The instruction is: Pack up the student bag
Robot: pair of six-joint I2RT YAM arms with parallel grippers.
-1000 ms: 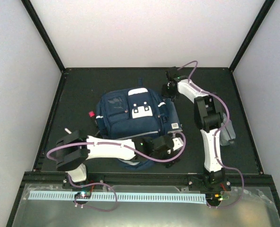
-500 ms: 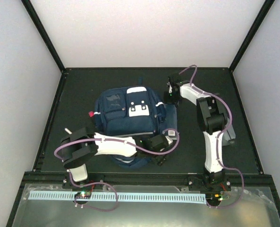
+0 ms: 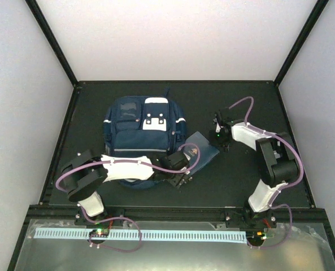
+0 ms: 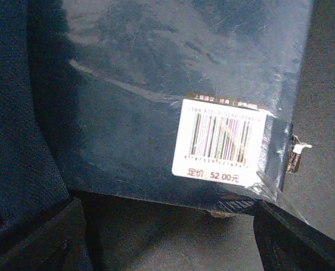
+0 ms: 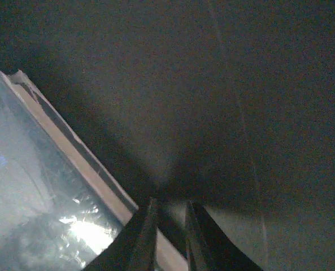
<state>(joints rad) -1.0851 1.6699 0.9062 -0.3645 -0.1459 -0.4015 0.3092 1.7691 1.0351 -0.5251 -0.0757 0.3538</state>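
Left end effector (image 3: 179, 179) wide open, holds nothing. Shrink-wrapped book (image 3: 200, 151) with barcode label (image 4: 219, 141) flat on table (image 3: 240, 101), just ahead of its fingers. Student bag (image 3: 139, 132) beside it, to left and beyond. Right end effector (image 3: 220, 140) nearly closed, nothing clearly gripped, book edge just beside.

A white sticker (image 4: 219, 141) stands on the plastic-wrapped dark blue book (image 4: 156, 84), just ahead of the left gripper (image 4: 167, 240). It bears a barcode, and under the bars the price "定价: 52.00元". Above the bars a small line begins with "ISBN 978-7"; the further digits are too blurred to read. Other text is only partly readable.
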